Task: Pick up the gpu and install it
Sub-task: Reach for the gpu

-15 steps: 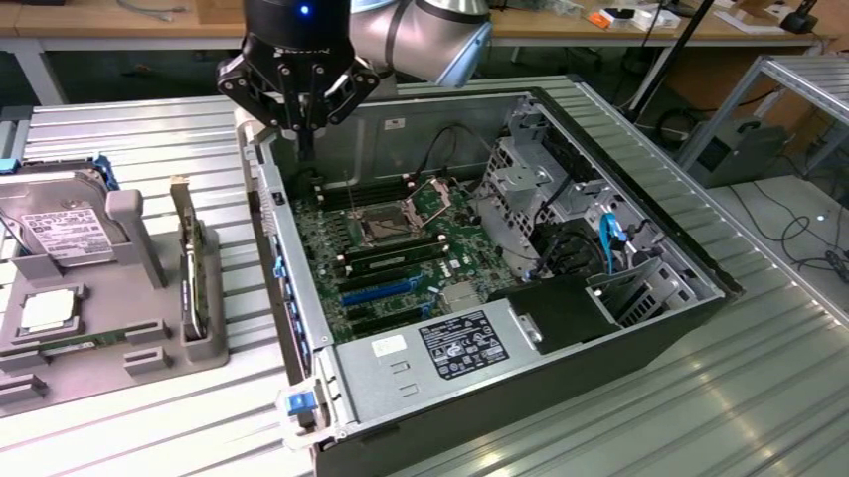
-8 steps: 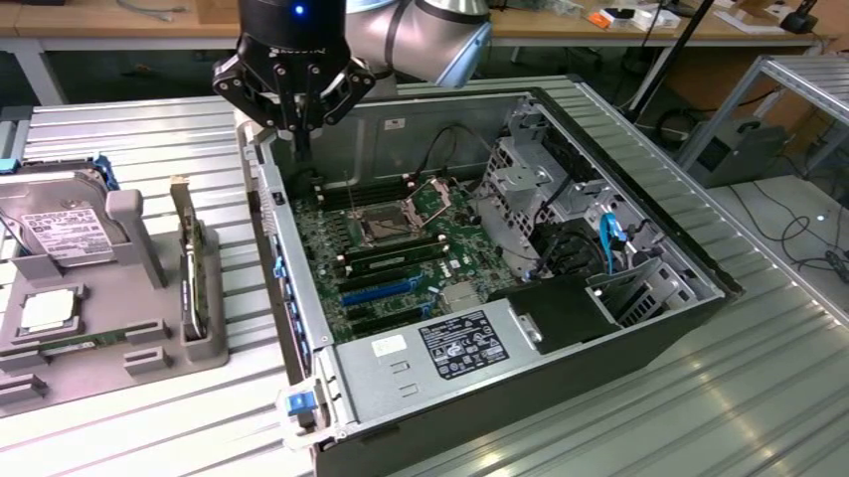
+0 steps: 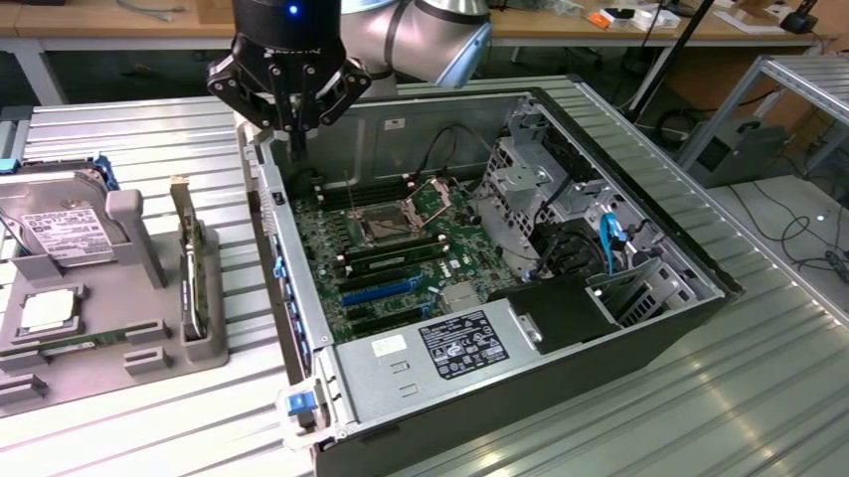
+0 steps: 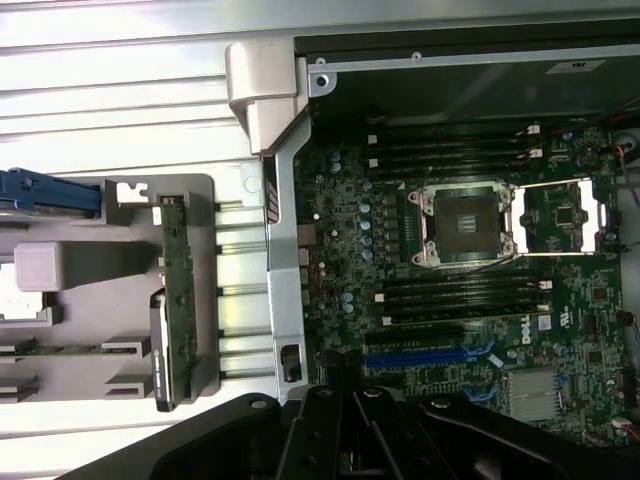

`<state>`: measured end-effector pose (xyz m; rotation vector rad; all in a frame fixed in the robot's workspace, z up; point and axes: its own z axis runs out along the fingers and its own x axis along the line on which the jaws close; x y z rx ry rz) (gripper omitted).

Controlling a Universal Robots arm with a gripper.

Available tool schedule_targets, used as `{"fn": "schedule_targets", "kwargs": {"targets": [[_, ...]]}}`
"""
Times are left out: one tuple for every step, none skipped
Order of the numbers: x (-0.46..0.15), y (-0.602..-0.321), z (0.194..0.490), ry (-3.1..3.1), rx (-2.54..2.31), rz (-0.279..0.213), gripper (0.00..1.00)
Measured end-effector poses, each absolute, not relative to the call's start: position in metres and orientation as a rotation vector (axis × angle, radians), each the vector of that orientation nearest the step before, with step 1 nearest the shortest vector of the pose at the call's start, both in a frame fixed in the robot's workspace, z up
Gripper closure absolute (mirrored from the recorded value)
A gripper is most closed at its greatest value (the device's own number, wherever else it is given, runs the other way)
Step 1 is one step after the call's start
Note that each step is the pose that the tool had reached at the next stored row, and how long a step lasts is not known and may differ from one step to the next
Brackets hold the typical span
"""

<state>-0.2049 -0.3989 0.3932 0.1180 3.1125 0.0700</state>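
On its long edge, the gpu (image 3: 194, 268) stands slotted in a grey holder tray (image 3: 219, 353), just beside the open computer case (image 3: 531, 328). A hard drive (image 3: 60, 234) and a processor chip (image 3: 47, 310) sit in neighbouring bays. Thin, stiff and probably light, the card looks fragile. A pinch across its exposed top edge, clear of the components, seems the safest hold, though bare board may prove slippery. Beyond it, the tool (image 3: 293, 139) hangs above the case's rear wall, closed on nothing and well apart from the card. The ribbed metal tabletop (image 3: 690, 397) is hard and slatted, unkind to anything dropped. Behind it are wooden benches (image 3: 133, 15), and cables (image 3: 809, 238) trail across the floor.
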Motion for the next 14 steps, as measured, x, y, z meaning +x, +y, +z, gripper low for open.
{"fn": "schedule_targets", "kwargs": {"targets": [[-0.2055,-0.3989,0.3932,3.112,0.118,0.07,0.89],[-0.2064,-0.3989,0.3933,3.113,0.118,0.07,0.89],[-0.2073,-0.3989,0.3932,3.112,0.118,0.07,0.89],[-0.2082,-0.3989,0.3933,3.113,0.118,0.07,0.89],[-0.2089,-0.3989,0.3932,3.112,0.118,0.07,0.89],[-0.2093,-0.3989,0.3933,3.113,0.118,0.07,0.89],[-0.2096,-0.3989,0.3932,3.112,0.118,0.07,0.89],[-0.2104,-0.3989,0.3932,3.112,0.118,0.07,0.89],[-0.2111,-0.3989,0.3932,3.112,0.118,0.07,0.89],[-0.2117,-0.3989,0.3932,3.112,0.118,0.07,0.89],[-0.2127,-0.3989,0.3933,3.113,0.118,0.07,0.89],[-0.2134,-0.3989,0.3932,3.112,0.118,0.07,0.89],[-0.2141,-0.3989,0.3932,3.112,0.118,0.07,0.89],[-0.2145,-0.3989,0.3932,3.113,0.118,0.07,0.89]]}}
